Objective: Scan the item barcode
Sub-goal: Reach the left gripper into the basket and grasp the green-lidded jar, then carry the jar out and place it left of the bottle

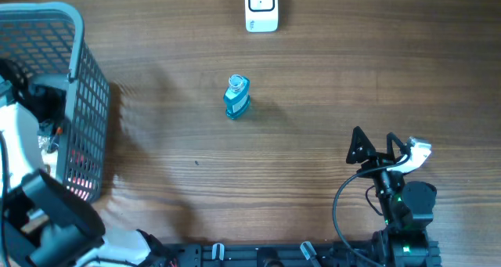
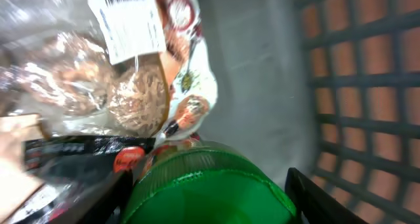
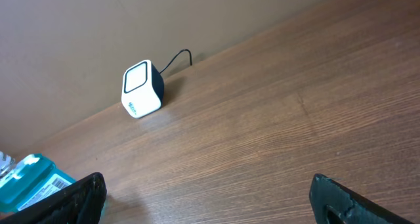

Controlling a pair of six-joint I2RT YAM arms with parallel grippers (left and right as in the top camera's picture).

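Green tub (image 2: 203,181): down in the basket (image 1: 90,87) at the left edge of the bench, pinched between the fingers of the left gripper (image 2: 210,201). Beside it, a clear food bag (image 2: 92,86) with a barcode label (image 2: 128,20). Blue bottle (image 1: 236,97) upright near mid-bench; scanner (image 1: 261,9) at the far edge. Right gripper (image 1: 376,148) near the front right corner, jaws wide, holding nothing.
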